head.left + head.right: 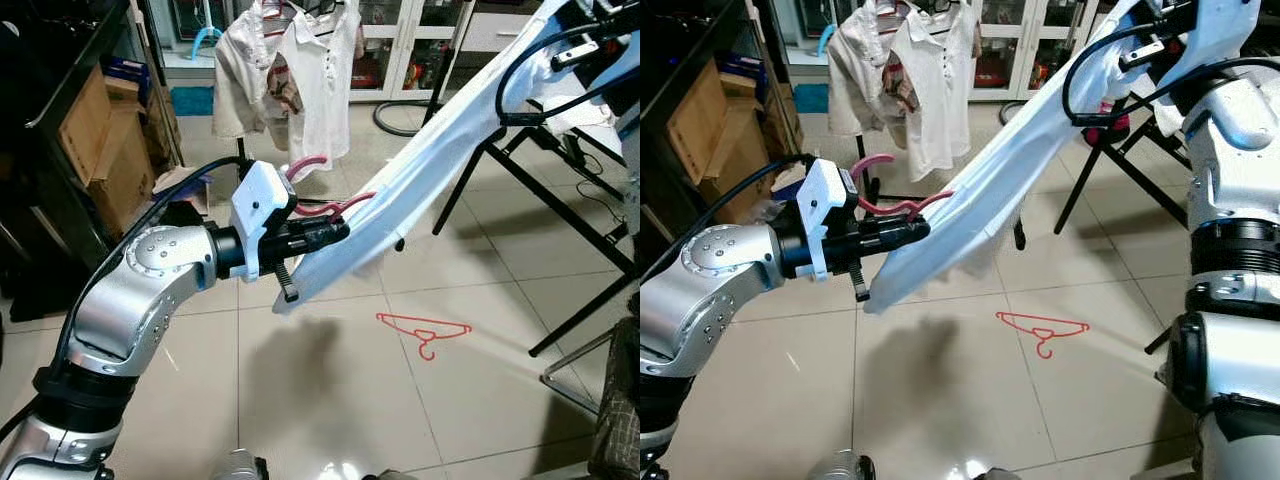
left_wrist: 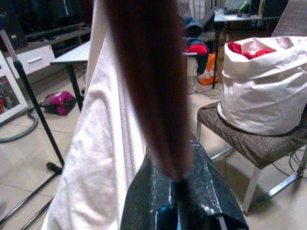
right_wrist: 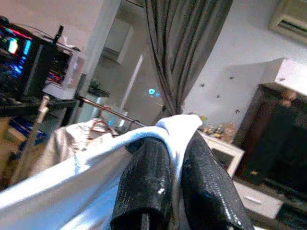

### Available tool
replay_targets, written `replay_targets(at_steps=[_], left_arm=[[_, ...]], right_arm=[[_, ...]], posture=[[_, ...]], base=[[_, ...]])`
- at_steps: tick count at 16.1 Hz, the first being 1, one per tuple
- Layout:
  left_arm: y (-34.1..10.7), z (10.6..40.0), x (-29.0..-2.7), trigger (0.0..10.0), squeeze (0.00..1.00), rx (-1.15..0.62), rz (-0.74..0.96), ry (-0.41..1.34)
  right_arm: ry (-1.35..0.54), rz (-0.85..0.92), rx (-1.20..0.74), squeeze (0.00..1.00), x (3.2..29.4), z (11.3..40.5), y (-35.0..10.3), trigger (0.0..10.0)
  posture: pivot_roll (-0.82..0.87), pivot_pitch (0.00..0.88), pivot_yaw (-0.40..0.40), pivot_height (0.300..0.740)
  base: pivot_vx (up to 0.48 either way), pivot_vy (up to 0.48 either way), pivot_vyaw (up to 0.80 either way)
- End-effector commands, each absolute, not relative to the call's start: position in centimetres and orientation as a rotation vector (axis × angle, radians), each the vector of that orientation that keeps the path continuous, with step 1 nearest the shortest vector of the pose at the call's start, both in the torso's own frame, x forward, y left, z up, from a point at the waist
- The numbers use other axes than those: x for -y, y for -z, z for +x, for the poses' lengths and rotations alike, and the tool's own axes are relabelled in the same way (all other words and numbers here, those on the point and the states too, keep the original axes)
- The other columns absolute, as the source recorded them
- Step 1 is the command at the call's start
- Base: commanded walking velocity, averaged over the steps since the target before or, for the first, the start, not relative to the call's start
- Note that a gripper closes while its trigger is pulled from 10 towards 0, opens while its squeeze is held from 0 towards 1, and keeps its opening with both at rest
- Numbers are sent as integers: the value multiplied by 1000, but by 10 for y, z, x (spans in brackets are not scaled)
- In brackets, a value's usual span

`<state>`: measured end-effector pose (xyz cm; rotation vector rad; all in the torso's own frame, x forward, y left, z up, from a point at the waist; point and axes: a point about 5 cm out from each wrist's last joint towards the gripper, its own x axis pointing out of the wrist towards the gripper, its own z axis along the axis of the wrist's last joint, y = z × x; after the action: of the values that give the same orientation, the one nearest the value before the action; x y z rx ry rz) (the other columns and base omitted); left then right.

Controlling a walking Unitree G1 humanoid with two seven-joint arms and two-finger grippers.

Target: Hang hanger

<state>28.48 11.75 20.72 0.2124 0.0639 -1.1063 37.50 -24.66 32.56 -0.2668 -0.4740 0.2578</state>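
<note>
Above the tiled floor, a long pale blue-white garment is stretched taut between the two grippers, its long axis running diagonally: low end at the left gripper, high end at the right gripper, which is raised well above the red hanger on the floor.

Left gripper: black jaws closed on the pink plastic hanger, which sits inside the low end of the garment. Hanger hook curls up and back over the gripper, toward the clothes rack of white shirts; the hanger's shoulder bar disappears into the cloth, pointing up along the garment's axis. Left wrist view shows the jaws pinched narrow on a blurred dark-red bar, white cloth just beside it.

Right gripper: jaws closed narrow on a fold of the garment's upper end, cloth draped over both fingers.

On the floor below the stretched garment lies a second, thin red wire hanger, flat, long axis roughly crosswise, hook toward the robot.

A black folding stand stands beyond the red hanger, under the garment's high end.
</note>
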Motion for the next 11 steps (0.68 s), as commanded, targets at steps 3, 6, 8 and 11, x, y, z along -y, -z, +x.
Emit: replay_targets(at_steps=[3, 6, 8, 11], left_arm=[[-180, 288, -131, 10000, 0, -236, 256, 1045], [-183, 294, -131, 10000, 0, -231, 267, 1019], [-183, 297, -132, 10000, 0, -235, 277, 1008], [-185, 301, -136, 10000, 0, -233, 281, 985]], right_arm=[[-446, -306, 517, 0, 233, 359, -343, 10000], [-717, -430, 366, 0, 190, 349, -293, 10000], [-848, -446, 321, 0, 163, 337, -273, 10000], [-928, -391, 267, 0, 152, 325, -261, 10000]], posture=[[0, 0, -17, 740], [0, 0, -14, 740], [1, 0, -9, 740], [-2, 0, -7, 740]], base=[[0, 0, 0], [0, 0, 0], [0, 0, 0], [0, 0, 0]])
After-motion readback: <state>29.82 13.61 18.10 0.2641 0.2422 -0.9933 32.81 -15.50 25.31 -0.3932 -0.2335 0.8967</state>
